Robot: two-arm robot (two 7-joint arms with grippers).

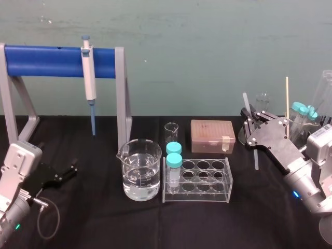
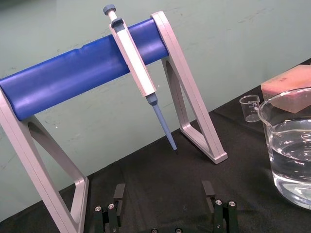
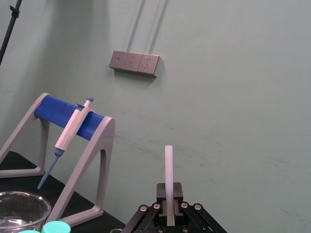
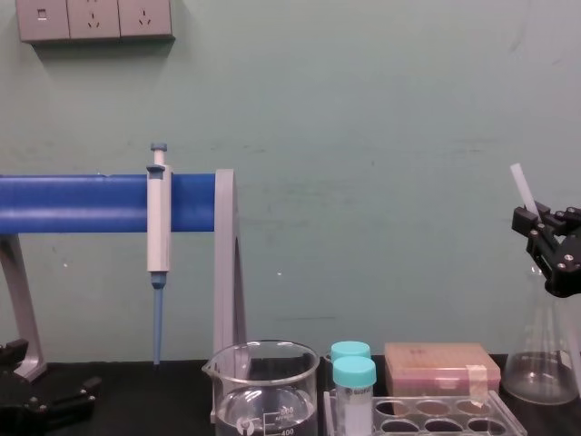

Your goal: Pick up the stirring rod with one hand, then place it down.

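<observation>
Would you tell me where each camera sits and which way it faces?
Head: up high, looking down at the table; left claw open at left, right claw clamping the stirring rod at right.
Chest: low, looking across at the wall; both claws at its edges.
Left wrist: faces the pipette stand over its own claw.
Right wrist: faces the wall past the held rod.
All four share the stand.

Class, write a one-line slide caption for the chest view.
Right tool grips the stirring rod aloft and tilted, in front of the conical flask; left tool parked low, open.
</observation>
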